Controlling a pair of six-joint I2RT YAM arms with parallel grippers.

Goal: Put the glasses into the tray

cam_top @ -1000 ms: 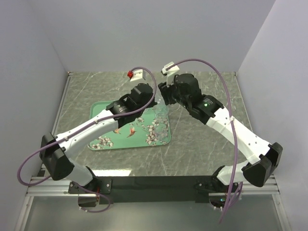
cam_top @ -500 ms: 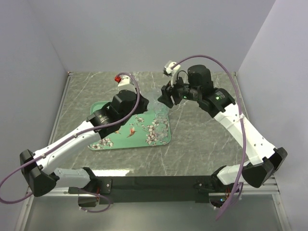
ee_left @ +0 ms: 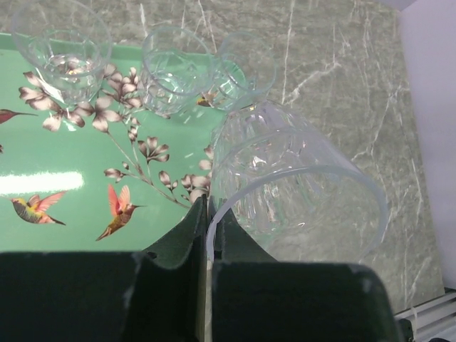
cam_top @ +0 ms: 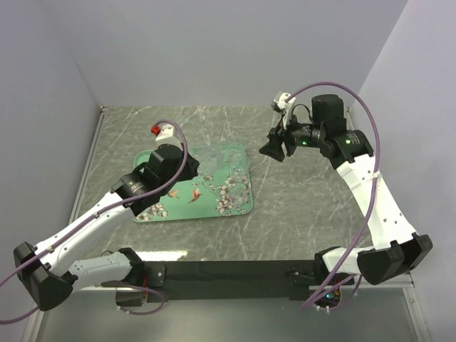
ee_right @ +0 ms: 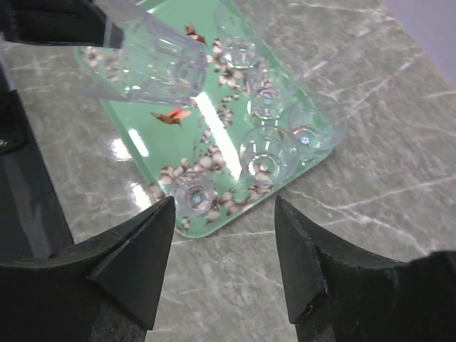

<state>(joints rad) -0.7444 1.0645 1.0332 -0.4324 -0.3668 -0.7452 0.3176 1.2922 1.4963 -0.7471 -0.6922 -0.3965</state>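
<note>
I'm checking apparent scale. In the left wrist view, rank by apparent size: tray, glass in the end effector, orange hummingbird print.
1. The tray.
2. The held glass, though nearness to the camera inflates it.
3. The orange hummingbird.

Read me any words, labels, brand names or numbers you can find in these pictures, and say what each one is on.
No readable text in any view.
tray: only printed blossoms and birds, no lettering.
glasses, including the held glass in the left end effector: clear, unmarked.
left arm and right arm: any marking is too small to read.
</note>
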